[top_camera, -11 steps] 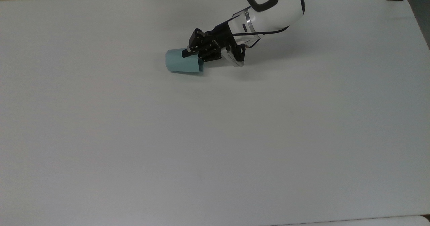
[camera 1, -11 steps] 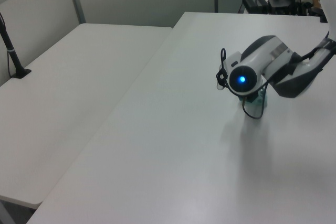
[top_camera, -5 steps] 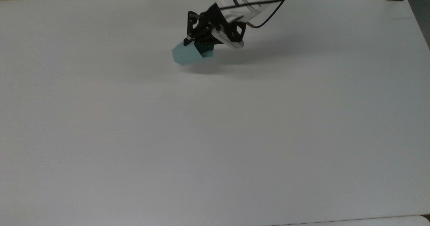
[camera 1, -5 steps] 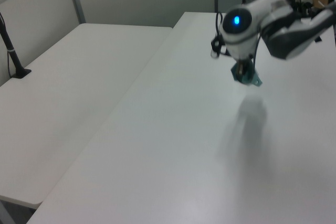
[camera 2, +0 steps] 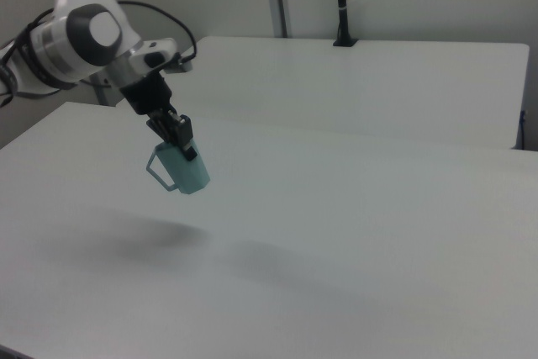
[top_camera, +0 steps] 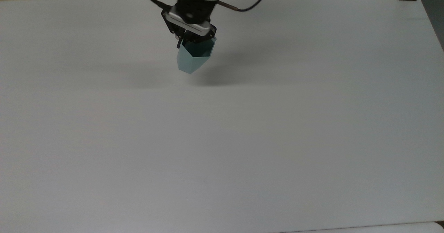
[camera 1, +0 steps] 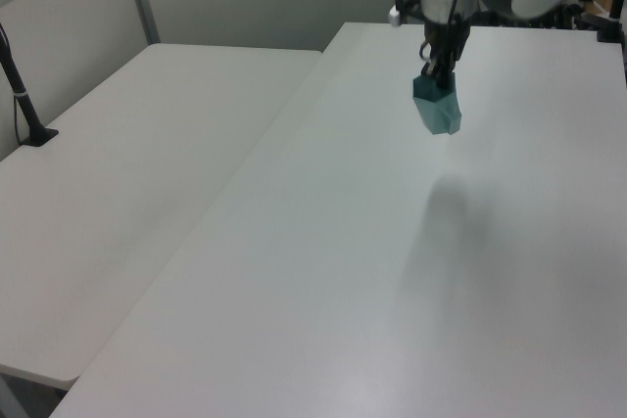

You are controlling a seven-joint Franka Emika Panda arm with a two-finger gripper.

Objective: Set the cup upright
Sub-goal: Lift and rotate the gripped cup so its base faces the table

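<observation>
Fingers (camera 2: 181, 142) clamp cup (camera 2: 182, 172) rim, airborne above table (camera 2: 353, 233)

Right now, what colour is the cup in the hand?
Pale teal-blue, plain with no pattern, the cup hanging from the hand; the right view shows it best.

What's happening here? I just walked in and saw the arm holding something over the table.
The Franka arm's claw is clamped on the rim of a small pale teal faceted cup, holding it in the air above the white table. The cup hangs nearly upright, base down and a little tilted, its loop handle toward the right view's left. It has not yet been set down.
</observation>
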